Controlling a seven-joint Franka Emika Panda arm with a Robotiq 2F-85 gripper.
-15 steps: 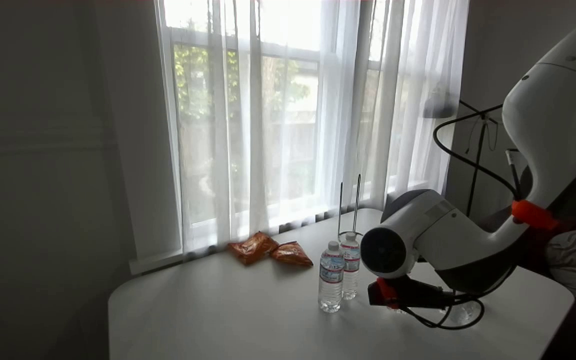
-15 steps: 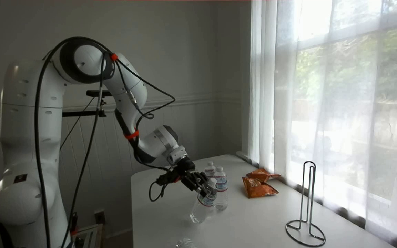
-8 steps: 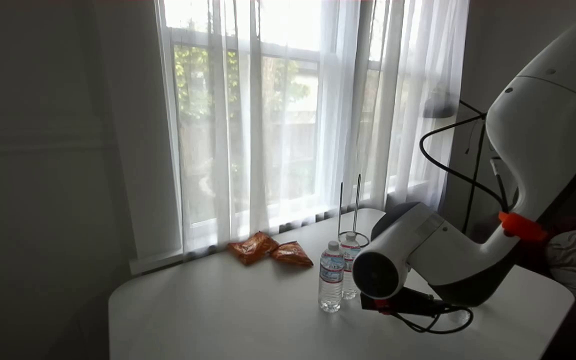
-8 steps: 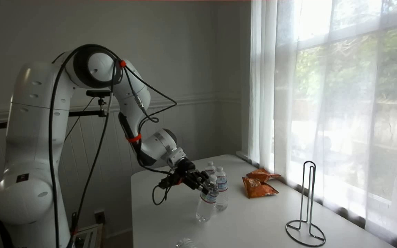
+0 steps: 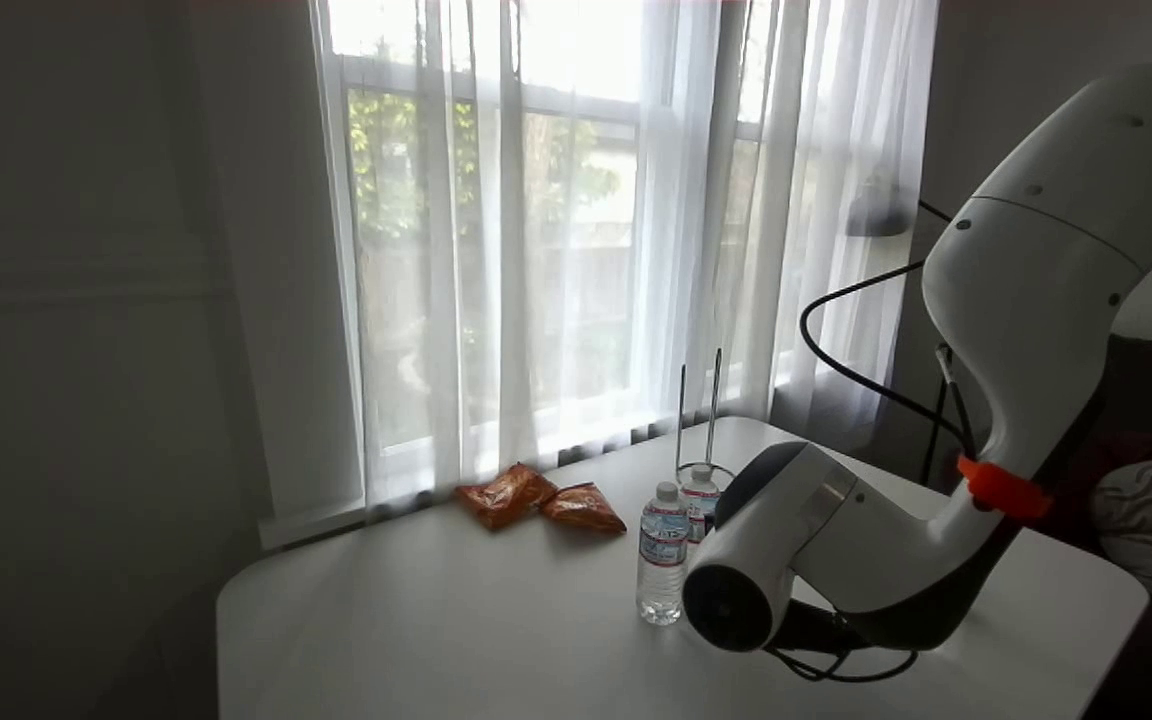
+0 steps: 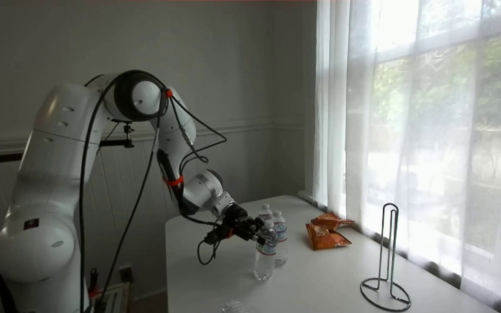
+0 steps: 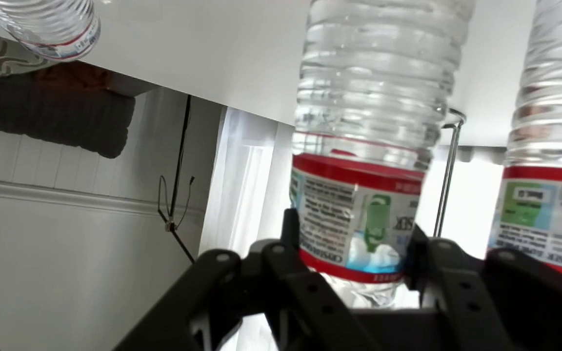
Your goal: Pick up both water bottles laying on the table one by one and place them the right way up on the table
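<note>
Clear water bottle (image 7: 383, 87) with red-banded white-and-green label (image 7: 327, 219), black fingers (image 7: 290, 233), white table (image 5: 436, 630), orange packets (image 6: 326, 239)

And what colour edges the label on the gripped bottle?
Red bands along both edges, clearest in the wrist view.

Both exterior views angled down over table (image 6: 320, 278), window (image 5: 586, 220) shared, wrist view inverted, close on bottle (image 7: 354, 209)

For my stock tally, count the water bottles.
4: a gripped water bottle in the end effector; an upright bottle on the table, a second upright bottle near it; a lying bottle (wrist view, upper left). More may be hidden.
</note>
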